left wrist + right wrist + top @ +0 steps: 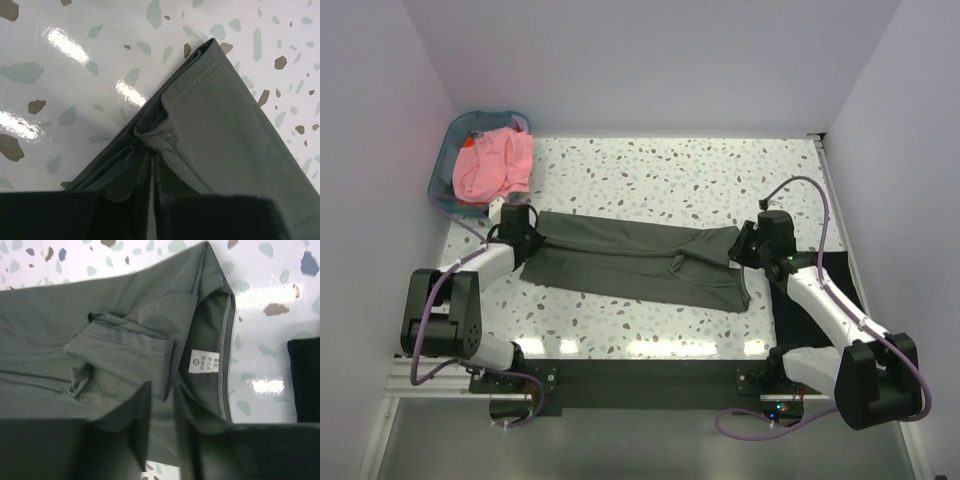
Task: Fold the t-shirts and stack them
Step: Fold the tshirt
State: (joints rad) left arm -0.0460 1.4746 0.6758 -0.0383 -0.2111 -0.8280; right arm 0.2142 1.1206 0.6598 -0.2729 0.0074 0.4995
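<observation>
The dark olive-grey t-shirt (630, 262) lies folded into a long band across the table's middle. My left gripper (525, 238) is at its left end; in the left wrist view the gripper (151, 196) is shut on a bunched hem corner of the shirt (220, 115). My right gripper (745, 248) is at the collar end. In the right wrist view the gripper (162, 407) is partly open above folded layers of the shirt (100, 325) beside the white neck label (205, 361). A salmon-pink t-shirt (495, 165) lies heaped in the basket. A black t-shirt (835, 285) lies flat at the right edge and also shows in the right wrist view (305, 380).
The teal plastic basket (446, 155) stands at the back left corner. White walls close in the left, back and right sides. The speckled tabletop (670, 175) stretches behind the shirt. A black mat (640, 380) runs along the near edge between the arm bases.
</observation>
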